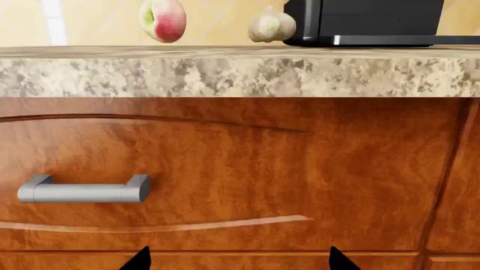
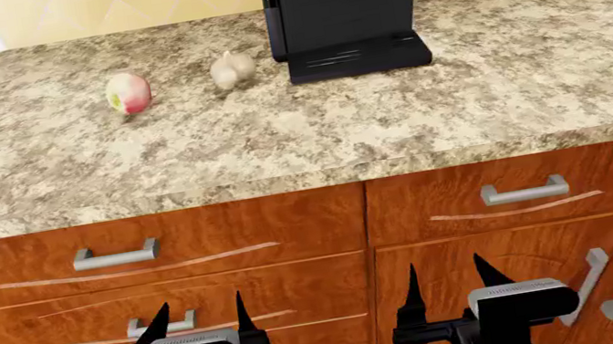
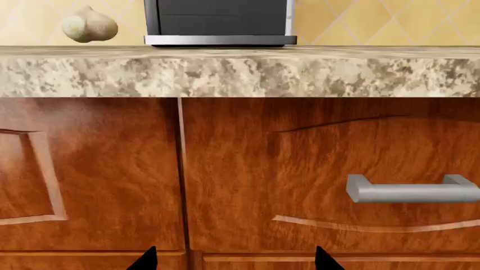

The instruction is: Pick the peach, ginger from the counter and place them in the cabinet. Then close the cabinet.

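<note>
The peach (image 2: 128,92), pinkish-red with a pale patch, lies on the speckled counter (image 2: 301,136) at the back left. The ginger (image 2: 231,69), a pale knobby lump, lies just right of it, beside a black coffee machine. Both also show in the left wrist view, the peach (image 1: 163,19) and the ginger (image 1: 271,26); the ginger shows in the right wrist view (image 3: 89,25). My left gripper (image 2: 198,318) and right gripper (image 2: 445,277) are open and empty, low in front of the wooden drawer fronts, below the counter edge. The cabinet doors (image 2: 510,288) at lower right are shut.
A black coffee machine (image 2: 342,5) stands at the back centre of the counter. Drawers with grey bar handles (image 2: 116,255) (image 2: 524,190) lie under the counter edge. A tiled wall rises behind.
</note>
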You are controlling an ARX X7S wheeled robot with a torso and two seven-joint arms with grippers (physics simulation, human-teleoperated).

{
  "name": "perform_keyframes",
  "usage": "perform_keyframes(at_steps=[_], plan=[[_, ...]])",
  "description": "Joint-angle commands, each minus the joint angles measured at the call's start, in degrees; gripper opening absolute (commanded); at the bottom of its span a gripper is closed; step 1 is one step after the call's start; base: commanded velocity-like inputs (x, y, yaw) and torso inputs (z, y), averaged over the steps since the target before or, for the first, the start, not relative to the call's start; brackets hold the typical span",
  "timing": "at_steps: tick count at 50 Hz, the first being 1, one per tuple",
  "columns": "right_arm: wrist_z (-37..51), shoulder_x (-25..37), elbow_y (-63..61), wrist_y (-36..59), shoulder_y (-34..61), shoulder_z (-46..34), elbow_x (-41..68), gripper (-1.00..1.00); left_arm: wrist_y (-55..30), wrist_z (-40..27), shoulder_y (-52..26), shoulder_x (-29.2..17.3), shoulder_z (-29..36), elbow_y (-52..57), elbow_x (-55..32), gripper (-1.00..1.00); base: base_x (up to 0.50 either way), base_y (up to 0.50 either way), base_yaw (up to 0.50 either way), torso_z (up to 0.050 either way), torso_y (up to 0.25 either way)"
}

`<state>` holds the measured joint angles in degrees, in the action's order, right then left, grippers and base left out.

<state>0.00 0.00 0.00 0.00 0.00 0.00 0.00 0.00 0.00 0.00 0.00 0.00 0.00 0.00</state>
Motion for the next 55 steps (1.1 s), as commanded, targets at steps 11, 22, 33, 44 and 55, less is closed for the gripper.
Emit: perform_keyframes(at_steps=[11, 22, 33, 44, 55], plan=[[2.21, 3.38, -21.16, 8.44, -3.53, -4.39, 4.93, 1.0, -0.05, 0.3, 4.02, -5.08, 0.95, 15.71, -5.9, 1.0, 0.0, 0.0, 0.0, 0.027, 0.009], [4.46, 6.29, -52.6, 39.86, 14.84, -2.74, 8.82, 1.0, -23.16, -4.75, -12.74, -8.45, -3.17, 39.27, -12.07, 1.0, 0.0, 0.0, 0.0, 0.05, 0.017], [5.46, 7.41, -57.78, 44.63, 14.73, -2.91, 10.73, 1.0, -29.48, -6.78, -12.53, -10.99, -4.4, 45.67, -12.62, 1.0, 0.1, 0.3, 0.0, 0.032, 0.009], [6.61, 8.24, -57.58, 44.57, 15.0, -4.08, 10.98, 1.0, -27.51, -8.5, -12.14, -12.16, -1.73, 45.39, -9.39, 1.0, 0.2, 0.5, 0.0, 0.0, 0.0], [8.27, 9.31, -58.51, 45.27, 15.32, -5.48, 10.66, 1.0, -27.94, -9.51, -12.13, -12.86, -1.04, 45.53, -9.22, 1.0, 0.2, 0.5, 0.0, 0.0, 0.0]])
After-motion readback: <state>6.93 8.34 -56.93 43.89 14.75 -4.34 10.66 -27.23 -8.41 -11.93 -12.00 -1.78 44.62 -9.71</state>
